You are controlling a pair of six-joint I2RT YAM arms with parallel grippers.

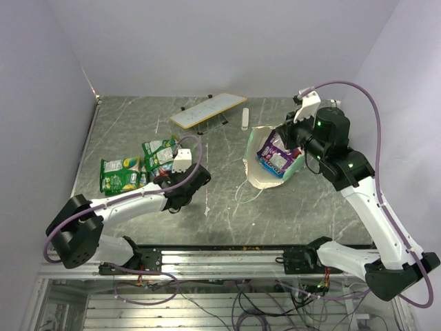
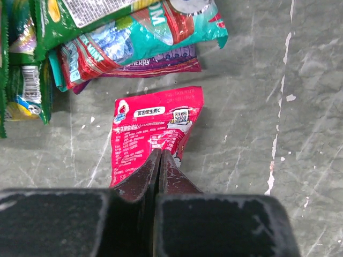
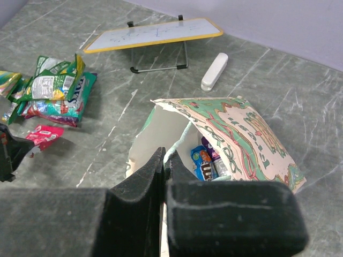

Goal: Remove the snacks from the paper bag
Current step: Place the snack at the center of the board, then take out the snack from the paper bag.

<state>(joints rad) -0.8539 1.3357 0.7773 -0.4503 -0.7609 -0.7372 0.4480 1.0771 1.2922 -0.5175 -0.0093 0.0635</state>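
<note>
From above: shows the paper bag (image 1: 256,176) lying on its side, with snacks (image 1: 274,157) left inside; shows more in a pile (image 1: 127,174) well apart.

Left wrist: shows the left gripper (image 2: 161,154) shut tight on a red packet (image 2: 155,123); pinching it just above the table.

Right wrist: shows the right gripper (image 3: 163,156) shut tight at the bag's mouth, near the cord (image 3: 181,138); could snag there or shove the bag if not opened first.

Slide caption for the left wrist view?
Shut left end effector holding a red snack packet just above the table, other packets piled beyond.
</note>
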